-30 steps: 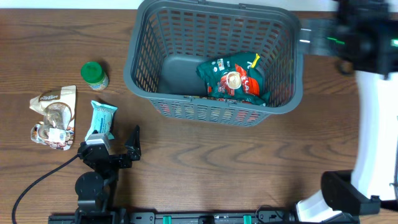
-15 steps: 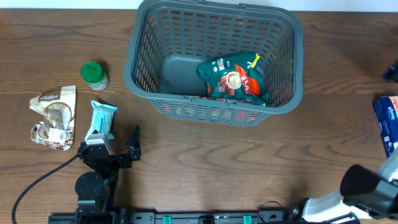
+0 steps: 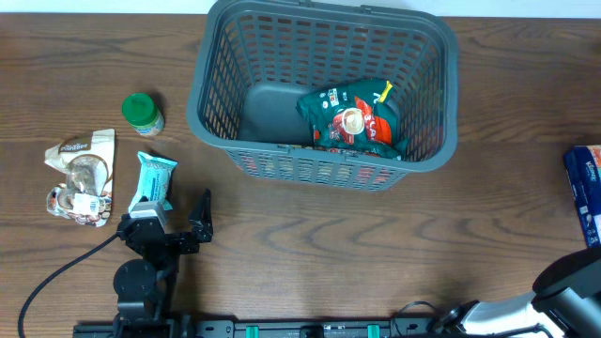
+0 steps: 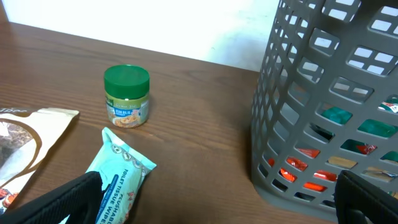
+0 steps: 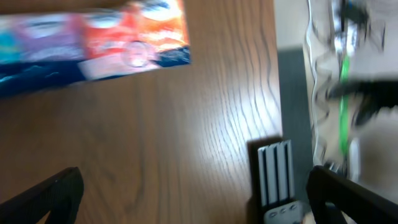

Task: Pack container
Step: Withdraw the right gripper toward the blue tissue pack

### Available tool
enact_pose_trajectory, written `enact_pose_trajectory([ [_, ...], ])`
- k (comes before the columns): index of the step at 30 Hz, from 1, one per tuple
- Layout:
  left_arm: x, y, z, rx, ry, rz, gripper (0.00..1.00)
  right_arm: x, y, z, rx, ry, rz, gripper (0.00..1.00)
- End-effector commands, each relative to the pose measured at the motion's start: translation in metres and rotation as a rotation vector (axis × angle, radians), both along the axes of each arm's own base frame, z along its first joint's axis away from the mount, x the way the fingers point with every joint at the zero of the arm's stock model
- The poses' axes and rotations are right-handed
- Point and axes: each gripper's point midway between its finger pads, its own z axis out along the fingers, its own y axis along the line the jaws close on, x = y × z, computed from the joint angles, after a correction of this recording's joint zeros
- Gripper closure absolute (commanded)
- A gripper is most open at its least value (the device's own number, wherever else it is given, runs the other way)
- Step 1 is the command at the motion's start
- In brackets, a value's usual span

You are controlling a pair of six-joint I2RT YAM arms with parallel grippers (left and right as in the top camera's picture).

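Note:
The dark grey slotted basket (image 3: 324, 84) stands at the table's back centre, with a green and red snack packet (image 3: 352, 117) inside it. The basket's wall also fills the right of the left wrist view (image 4: 329, 106). My left gripper (image 3: 176, 223) rests open and empty at the front left, next to a teal wipes packet (image 3: 152, 181). The wipes packet lies by the left finger in the left wrist view (image 4: 118, 180). My right gripper (image 5: 199, 205) is open and empty over the table's right side, near a blue and orange packet (image 5: 93, 43) that the overhead view shows at the right edge (image 3: 584, 192).
A green-lidded jar (image 3: 143, 113) stands left of the basket, also in the left wrist view (image 4: 127, 96). A beige snack packet lies at the far left. The table's front edge and a grey ribbed part (image 5: 277, 180) show under the right wrist.
My right arm has swung from the back right, beside the basket, down to the front right corner. The blue packet at the right edge has come into view. The left arm has not moved.

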Motion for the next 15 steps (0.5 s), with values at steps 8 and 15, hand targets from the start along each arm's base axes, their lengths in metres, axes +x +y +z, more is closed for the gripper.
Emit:
enact_pose_trajectory([
  [8,0.0,0.001,-0.012,0.006,0.025,0.002,0.01,-0.02,0.016,-0.043,0.03,-0.143,-0.597,0.01],
  [15,0.0,0.001,-0.012,0.006,0.025,0.002,0.02,-0.013,-0.007,-0.042,-0.062,-0.191,-0.586,0.06],
])
